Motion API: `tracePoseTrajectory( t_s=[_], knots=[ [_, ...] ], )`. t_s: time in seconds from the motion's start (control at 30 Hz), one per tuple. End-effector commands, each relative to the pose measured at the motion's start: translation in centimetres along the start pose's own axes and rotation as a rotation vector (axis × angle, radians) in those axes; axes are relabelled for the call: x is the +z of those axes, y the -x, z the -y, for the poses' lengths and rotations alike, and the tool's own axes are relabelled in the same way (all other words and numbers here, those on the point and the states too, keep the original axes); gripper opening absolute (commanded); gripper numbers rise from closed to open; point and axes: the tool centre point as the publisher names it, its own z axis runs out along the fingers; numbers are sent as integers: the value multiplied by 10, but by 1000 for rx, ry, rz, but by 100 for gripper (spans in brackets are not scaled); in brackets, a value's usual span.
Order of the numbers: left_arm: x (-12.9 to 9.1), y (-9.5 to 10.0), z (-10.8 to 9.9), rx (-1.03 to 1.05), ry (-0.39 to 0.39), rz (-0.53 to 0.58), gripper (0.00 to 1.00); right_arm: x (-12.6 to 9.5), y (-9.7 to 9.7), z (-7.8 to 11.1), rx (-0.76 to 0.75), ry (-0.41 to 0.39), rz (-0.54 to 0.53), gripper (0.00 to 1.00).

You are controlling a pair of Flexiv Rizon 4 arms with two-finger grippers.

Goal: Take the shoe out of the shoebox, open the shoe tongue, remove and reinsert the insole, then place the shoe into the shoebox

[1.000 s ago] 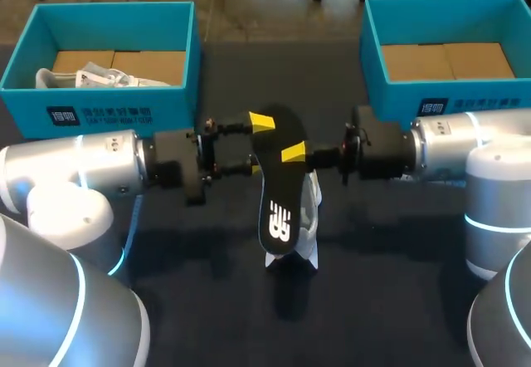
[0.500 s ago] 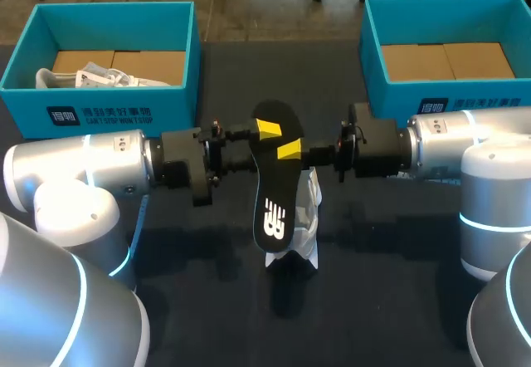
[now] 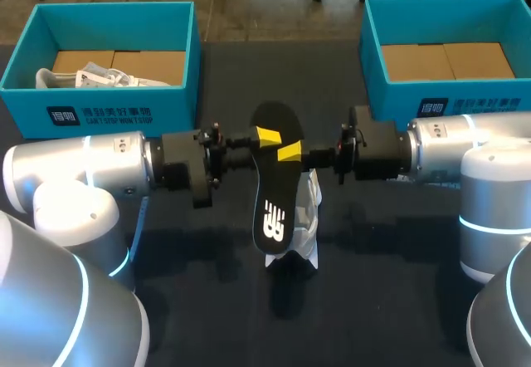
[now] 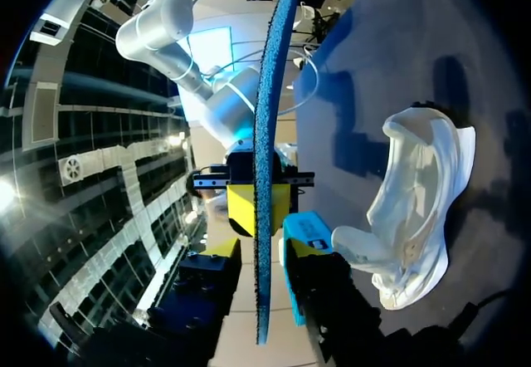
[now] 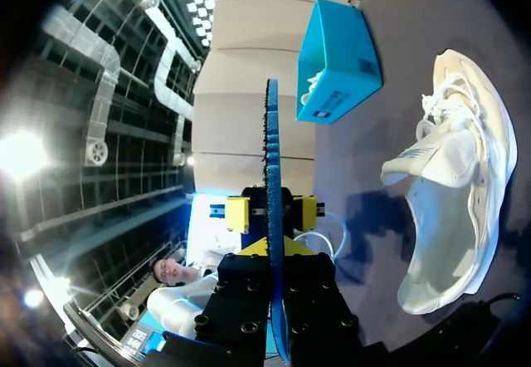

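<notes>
A black insole (image 3: 272, 193) is held flat above the middle of the table. My right gripper (image 3: 292, 153) is shut on its upper part from the right. My left gripper (image 3: 261, 139) comes in from the left, open, one finger on each side of the insole and a small gap on each side. In the left wrist view the insole (image 4: 267, 134) runs edge-on between my left gripper (image 4: 264, 255). In the right wrist view it (image 5: 271, 151) rises from my right gripper (image 5: 274, 255). The white shoe (image 3: 310, 213) lies on the table beneath it, and both wrist views show the shoe (image 4: 415, 201) (image 5: 452, 209).
A teal shoebox (image 3: 99, 105) stands at the back left with another white shoe (image 3: 95, 76) inside. A second teal shoebox (image 3: 465, 101) stands at the back right, with only brown card showing in it. Both arms span the table's middle at the same height.
My left gripper's fingers have narrowed around the insole. The insole has shifted slightly left and down. The right gripper's hold is unchanged.
</notes>
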Motion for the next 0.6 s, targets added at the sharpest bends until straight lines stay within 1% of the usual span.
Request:
tracePoseTrajectory(
  t_s=[0.03, 0.1, 0.2, 0.47, 0.5, 0.53, 0.57, 0.6],
  knots=[
    [2, 0, 0, 1, 6, 1, 18, 1, -1, 0, -2, 0, 4, 0],
    [2, 1, 0, -3, 10, 2, 13, 1, -1, 1, -1, -1, 6, 0],
    [2, 2, 0, -8, 15, 3, 0, 1, 0, 3, 1, 1, 6, 0],
    [0, 1, 2, -36, -4, -14, 0, 1, 0, 6, 4, -1, 9, 0],
    [-1, 1, 2, -36, -5, -15, 0, 1, 1, 7, 7, 1, 9, 27],
    [-2, 0, 2, -34, -8, -18, 0, 1, 1, 7, 11, 0, 9, 47],
    [-3, 0, 3, -33, -11, -21, 0, 1, 2, 8, 13, -2, 9, 75],
    [-4, -1, 3, -34, -13, -27, 0, 0, 2, 9, 14, -3, 9, 100]
  ],
)
